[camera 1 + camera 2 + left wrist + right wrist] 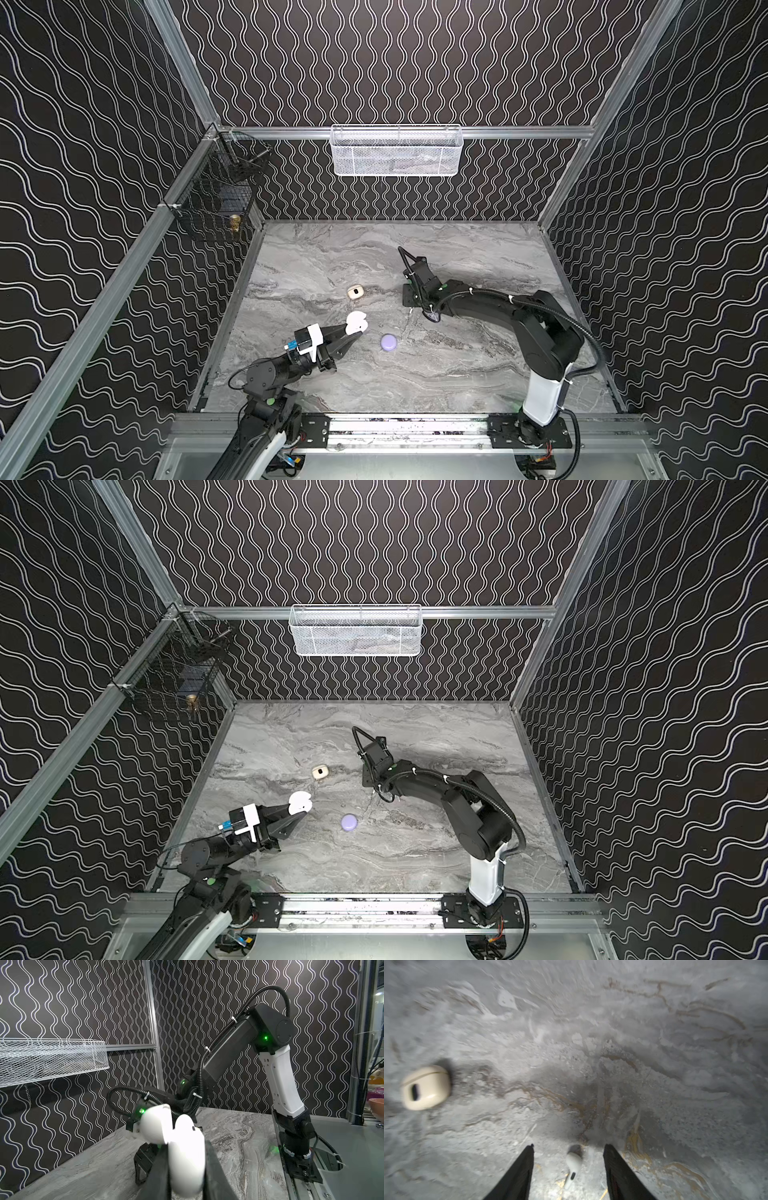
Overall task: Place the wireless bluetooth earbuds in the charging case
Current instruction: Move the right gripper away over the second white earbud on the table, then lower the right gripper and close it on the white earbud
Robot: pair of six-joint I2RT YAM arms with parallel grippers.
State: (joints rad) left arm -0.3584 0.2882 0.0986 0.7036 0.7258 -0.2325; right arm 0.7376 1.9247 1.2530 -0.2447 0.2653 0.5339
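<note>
Now the left gripper (360, 331) is clamped on a white charging case (356, 323), held above the near-left part of the marble tabletop (457, 374) with its lid swung open. In the left wrist view the 2 dark fingers (215, 1169) press the case body (187, 1159) from both sides while the lid (158, 1122) tilts away from it. The glare on the plastic is too strong to tell whether anything sits inside. The right gripper (569, 1145) points down at the middle of the table with its fingers apart. 1 white stemmed earbud (573, 1162) lies on the marble in the gap between them, touching neither finger, though this wrist view is blurred. A closed cream case (355, 292) with a dark slot on its upper face rests on the table to the left of the right gripper and farther back than the held case, and it shows in both top views (320, 772). A round lavender case (388, 343), also closed, lies just to the right of the left gripper's tips and well apart from the cream one. A white mesh basket (397, 151) hangs on the far wall, and a black wire basket (216, 195) hangs on the left wall.
</note>
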